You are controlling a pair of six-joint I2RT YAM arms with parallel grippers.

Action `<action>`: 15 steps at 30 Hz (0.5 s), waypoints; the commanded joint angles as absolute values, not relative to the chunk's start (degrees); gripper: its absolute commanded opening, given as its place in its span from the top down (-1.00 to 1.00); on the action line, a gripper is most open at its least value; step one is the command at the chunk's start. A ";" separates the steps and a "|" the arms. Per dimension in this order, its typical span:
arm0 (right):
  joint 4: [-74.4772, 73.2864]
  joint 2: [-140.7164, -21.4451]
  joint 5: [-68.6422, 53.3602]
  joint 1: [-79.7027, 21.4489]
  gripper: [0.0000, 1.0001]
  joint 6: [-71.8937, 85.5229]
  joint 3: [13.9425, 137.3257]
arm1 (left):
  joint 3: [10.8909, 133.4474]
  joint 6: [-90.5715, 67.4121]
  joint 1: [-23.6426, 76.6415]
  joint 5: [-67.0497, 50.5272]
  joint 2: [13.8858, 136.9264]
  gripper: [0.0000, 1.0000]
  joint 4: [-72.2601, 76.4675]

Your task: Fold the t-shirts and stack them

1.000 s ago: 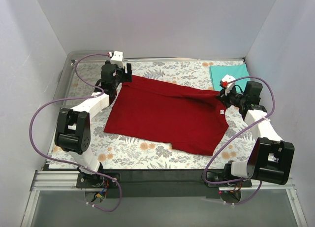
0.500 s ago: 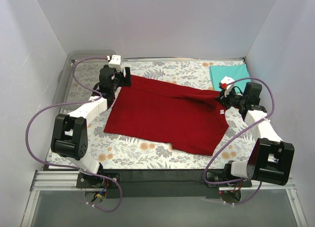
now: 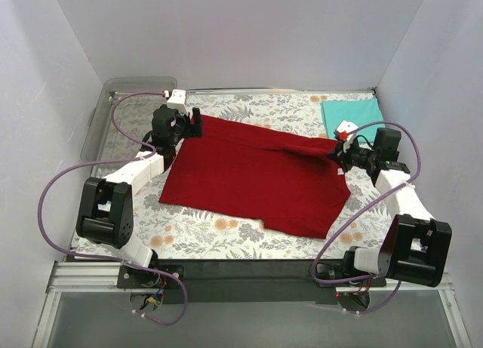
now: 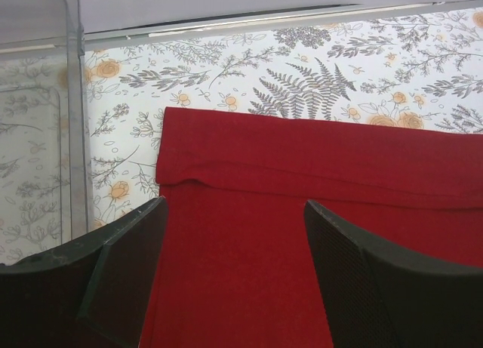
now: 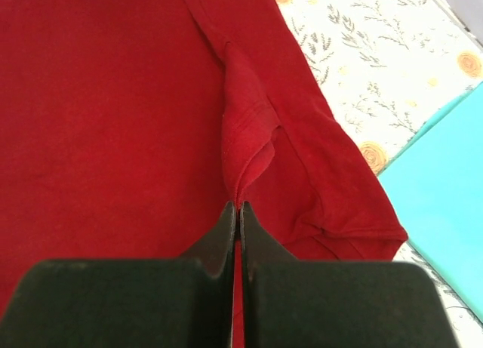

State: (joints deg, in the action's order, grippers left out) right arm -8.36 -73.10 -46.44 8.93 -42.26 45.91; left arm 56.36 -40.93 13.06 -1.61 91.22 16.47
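1. The red t-shirt (image 3: 256, 174) lies spread across the middle of the floral table cover (image 3: 204, 231). It is mostly flat, and a raised fold runs from its far left corner toward its right side.
2. The teal t-shirt (image 3: 351, 114) sits folded at the far right corner of the table, just beyond the red one's right sleeve. In the right wrist view the two look very near each other, though I cannot tell whether they touch.
3. The left gripper (image 3: 185, 123) hangs over the red shirt's far left corner. Its fingers (image 4: 128, 265) stand well apart, with nothing between them; the hemmed edge of the shirt shows between and beyond them.
4. The right gripper (image 3: 336, 153) is at the shirt's right side, near the sleeve. Its fingers (image 5: 226, 235) are pressed together, and a ridge of red cloth runs straight into the tips — pinched there.
5. A clear plastic bin (image 3: 113, 114) stands at the far left corner of the table, just left of the left gripper and apart from the red shirt.
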 commanded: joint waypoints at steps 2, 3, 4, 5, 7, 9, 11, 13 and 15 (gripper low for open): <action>-10.63 -70.58 -49.83 8.88 0.97 -44.38 45.35 | 55.81 -40.96 12.92 -2.20 87.63 -0.36 16.08; -10.72 -70.32 -49.83 8.79 0.97 -44.82 45.26 | 55.72 -40.96 12.92 -2.28 87.63 -0.36 16.17; -10.90 -70.23 -49.92 8.62 0.97 -45.00 45.18 | 55.72 -40.96 12.92 -2.29 87.54 -0.35 16.00; -11.16 -69.88 -50.10 8.61 0.97 -45.26 45.09 | 55.64 -40.96 12.92 -2.29 87.54 -0.36 16.08; -11.42 -69.79 -50.10 8.61 0.97 -45.79 44.74 | 55.72 -40.96 12.92 -2.37 87.45 -0.36 16.08; -11.86 -69.61 -50.10 8.53 0.97 -46.14 44.65 | 55.63 -40.96 12.92 -2.37 87.45 -0.36 16.00; -11.78 -69.87 -49.49 8.44 0.97 -46.23 44.65 | 55.63 -40.87 12.92 -2.29 87.45 -0.36 16.00; -11.78 -70.13 -49.31 8.53 0.97 -46.14 44.82 | 55.63 -40.87 12.92 -2.37 87.63 -0.35 16.00; -11.78 -70.05 -49.39 8.53 0.97 -46.23 44.91 | 55.63 -40.87 12.92 -2.37 87.63 -0.36 16.00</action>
State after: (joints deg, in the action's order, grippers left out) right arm -11.05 -70.87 -48.18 8.60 -45.30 45.08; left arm 55.86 -40.95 13.06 -2.00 90.94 16.49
